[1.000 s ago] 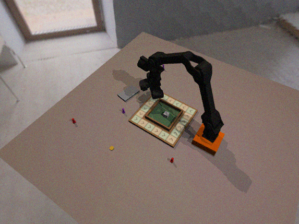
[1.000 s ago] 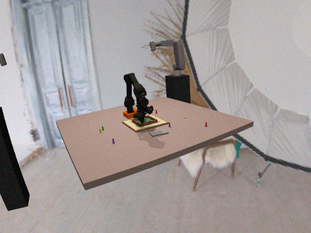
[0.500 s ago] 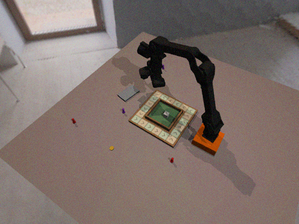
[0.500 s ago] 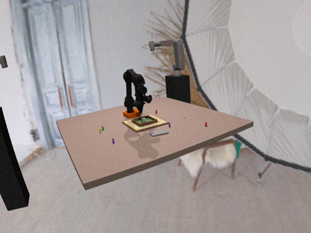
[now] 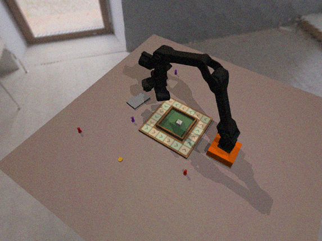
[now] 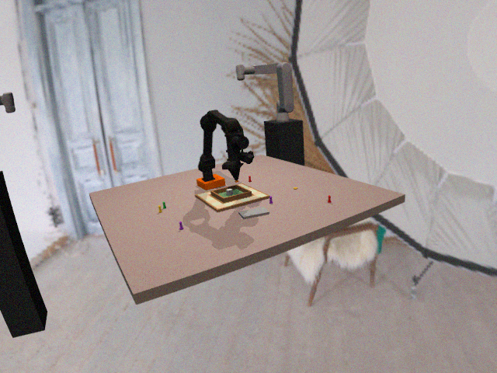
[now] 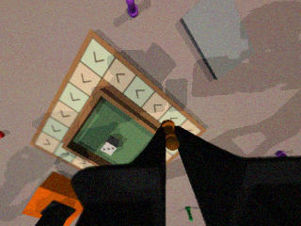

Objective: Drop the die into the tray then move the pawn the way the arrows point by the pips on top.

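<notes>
The black arm rose from its orange base (image 5: 224,153) beside the board (image 5: 175,127), climbed almost straight up, then bent at the elbow and reached across to the board's far side, where the wrist turned down so that the gripper (image 7: 170,137) pointed at the ring of squares. In the exterior view the gripper (image 6: 236,176) hung above the board (image 6: 231,196) — its tip off the surface rather than resting on it.

The wrist view showed the two dark fingers drawn nearly together and clamped on the small orange-brown pawn (image 7: 169,134), which stuck out just past their tips. The pawn sat over the edge of the ring, near the corner by the tray's wooden rim; whether its foot touched a square could not be told from this angle.

The die (image 7: 108,148) lay inside the green tray (image 7: 94,137), well apart from the gripper, white with dark pips on top (the count was too blurred to read). In the top view the die (image 5: 179,121) sat near the tray's middle.

A grey slab (image 5: 137,100) lay on the table (image 5: 133,206) just beyond the board, and a purple pawn (image 5: 132,119) stood beside the board's left corner.
</notes>
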Controlling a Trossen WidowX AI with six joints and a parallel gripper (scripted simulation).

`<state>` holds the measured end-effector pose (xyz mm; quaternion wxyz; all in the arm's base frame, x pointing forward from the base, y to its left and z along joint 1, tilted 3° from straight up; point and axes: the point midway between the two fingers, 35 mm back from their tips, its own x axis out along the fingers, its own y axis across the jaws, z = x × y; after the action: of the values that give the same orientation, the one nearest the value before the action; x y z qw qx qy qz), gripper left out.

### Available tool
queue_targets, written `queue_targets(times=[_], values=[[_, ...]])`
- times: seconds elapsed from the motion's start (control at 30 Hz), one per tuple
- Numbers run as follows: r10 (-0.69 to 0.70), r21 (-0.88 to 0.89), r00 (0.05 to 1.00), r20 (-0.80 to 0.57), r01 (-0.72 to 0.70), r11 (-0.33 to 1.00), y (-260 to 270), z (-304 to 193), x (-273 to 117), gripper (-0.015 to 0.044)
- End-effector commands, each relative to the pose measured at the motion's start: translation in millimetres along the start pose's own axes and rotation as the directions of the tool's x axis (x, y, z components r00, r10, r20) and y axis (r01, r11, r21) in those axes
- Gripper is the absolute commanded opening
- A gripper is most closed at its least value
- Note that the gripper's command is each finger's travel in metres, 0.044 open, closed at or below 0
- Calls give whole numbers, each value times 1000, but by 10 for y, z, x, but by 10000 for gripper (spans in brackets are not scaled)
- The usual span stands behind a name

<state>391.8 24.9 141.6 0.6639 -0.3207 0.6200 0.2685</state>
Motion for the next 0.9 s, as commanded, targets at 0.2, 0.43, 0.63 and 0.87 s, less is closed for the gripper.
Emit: queue_targets(times=[0.2,0.43,0.63,0.87], values=[[21,-1,1000,-11,-21,1000,518,407,410,0],[23,-1,1000,-10,-23,1000,721,532,533,0],[22,-1,1000,-10,-22,1000,723,534,703,0],[22,-1,1000,-10,-22,1000,730,528,883,0]])
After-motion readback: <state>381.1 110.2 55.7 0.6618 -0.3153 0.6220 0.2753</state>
